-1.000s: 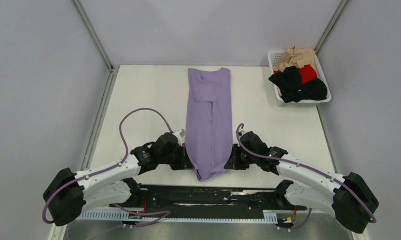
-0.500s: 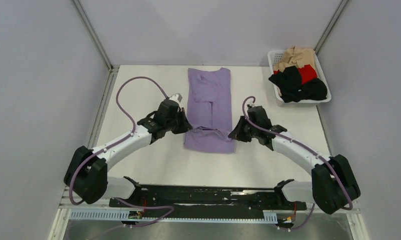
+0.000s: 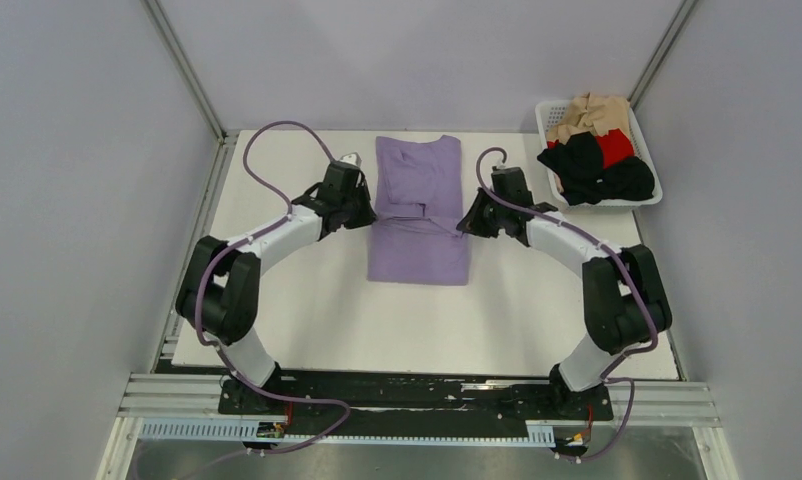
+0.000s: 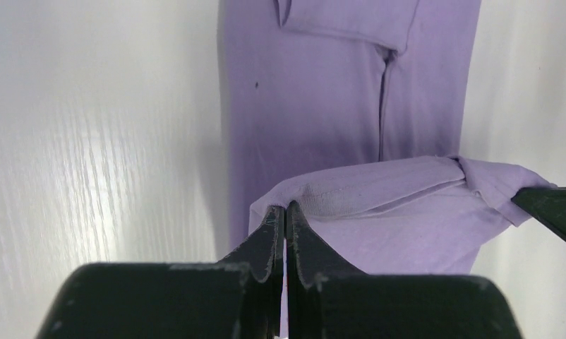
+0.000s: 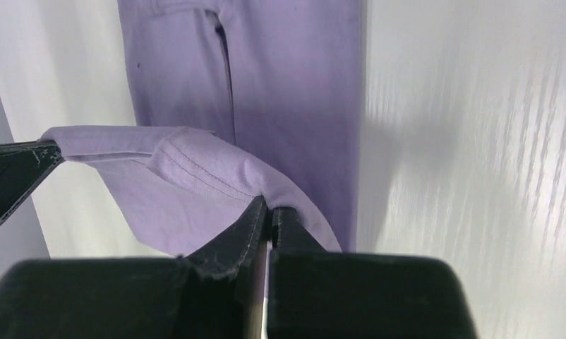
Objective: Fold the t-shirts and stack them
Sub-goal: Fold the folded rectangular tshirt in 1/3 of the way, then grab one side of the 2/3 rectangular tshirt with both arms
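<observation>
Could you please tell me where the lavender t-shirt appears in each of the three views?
Top external: lavender t-shirt in the picture's centre, slightly above the middle.
Left wrist: it fills the upper centre-right, pinched by the left tool.
Right wrist: it fills the upper centre-left, pinched by the right tool.
Shared landmark: the raised hem stretched between both tools.

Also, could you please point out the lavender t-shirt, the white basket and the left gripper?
lavender t-shirt [image 3: 418, 255], top view, folded-over near half
white basket [image 3: 549, 116], top view, left rim
left gripper [image 4: 286, 208], left wrist view, midway between fingertips
</observation>
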`<state>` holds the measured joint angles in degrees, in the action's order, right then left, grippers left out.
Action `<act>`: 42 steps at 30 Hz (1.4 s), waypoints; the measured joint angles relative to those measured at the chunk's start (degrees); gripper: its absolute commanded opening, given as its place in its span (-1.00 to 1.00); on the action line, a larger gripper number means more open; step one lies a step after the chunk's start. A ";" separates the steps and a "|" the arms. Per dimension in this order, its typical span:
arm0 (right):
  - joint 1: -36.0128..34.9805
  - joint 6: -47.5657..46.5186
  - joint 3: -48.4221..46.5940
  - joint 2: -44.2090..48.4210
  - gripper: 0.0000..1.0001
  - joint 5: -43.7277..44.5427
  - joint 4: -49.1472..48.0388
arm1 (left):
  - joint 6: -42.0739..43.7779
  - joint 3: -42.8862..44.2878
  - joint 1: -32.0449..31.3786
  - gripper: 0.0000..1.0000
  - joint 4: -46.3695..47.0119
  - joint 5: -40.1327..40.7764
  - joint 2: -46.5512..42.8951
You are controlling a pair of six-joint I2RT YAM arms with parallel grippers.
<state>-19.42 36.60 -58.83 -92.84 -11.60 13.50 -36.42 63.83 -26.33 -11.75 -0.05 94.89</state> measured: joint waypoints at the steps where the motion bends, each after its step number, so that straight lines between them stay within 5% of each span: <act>1: 0.37 -0.35 -1.05 -1.22 -0.97 -0.11 -0.13 | 0.35 1.53 0.81 -1.00 0.07 -0.48 1.60; 6: 1.95 -1.64 -6.69 -8.22 -0.81 -1.40 -0.79 | 1.46 7.15 3.56 -1.00 0.48 -3.52 8.61; 8: 2.40 -1.90 -8.11 -10.38 -0.72 -1.79 -0.96 | 1.92 9.33 4.17 -0.86 0.24 -4.46 11.65; 11: 3.21 -2.29 -10.47 -13.57 -0.59 -2.08 -0.98 | 2.51 11.47 4.74 -0.07 -0.17 -5.49 15.17; 14: 4.26 -2.54 -13.57 -16.57 -0.15 -2.54 -0.96 | 3.10 14.16 5.44 0.88 -0.87 -5.86 18.01; 16: 5.33 -2.78 -16.74 -18.62 0.16 -3.63 -1.01 | 2.73 16.83 6.21 0.98 -1.31 -5.92 19.32; 21: 7.32 -2.67 -19.85 -18.45 0.67 -5.11 -2.40 | 2.91 23.17 8.55 1.00 -1.68 -5.95 18.95; 22: 7.61 -2.73 -19.32 -17.51 0.89 -5.20 -2.71 | 2.95 23.56 8.81 1.00 -1.66 -5.88 18.01; 24: 7.87 -2.75 -16.85 -14.84 1.00 -5.42 -3.52 | 3.02 22.67 9.25 1.00 -1.86 -6.03 14.80; 34: 0.09 -3.56 8.83 6.80 0.93 -4.55 -4.33 | -0.28 -7.67 7.63 1.00 0.39 -10.88 -8.94; 42: -1.07 -1.70 16.92 7.82 0.25 -6.27 -3.76 | -3.08 -17.81 0.52 0.44 -0.52 -11.98 -7.30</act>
<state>-20.49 34.89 -41.91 -85.01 -17.87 9.74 -39.51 46.02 -25.80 -12.27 -12.03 87.59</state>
